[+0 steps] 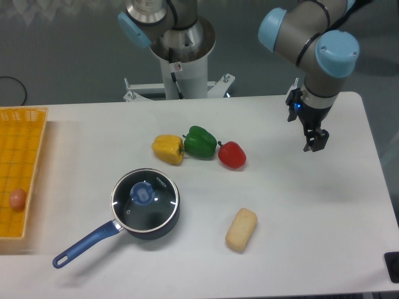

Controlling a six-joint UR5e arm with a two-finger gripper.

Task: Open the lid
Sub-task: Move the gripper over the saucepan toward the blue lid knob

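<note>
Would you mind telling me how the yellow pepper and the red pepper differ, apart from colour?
The yellow pepper sits at the left end of the row, nearest the saucepan; the red pepper is at the right end. The yellow pepper looks blockier and a little larger; the red pepper looks rounder and smaller. Both rest on the table, each right beside the green pepper between them.
</note>
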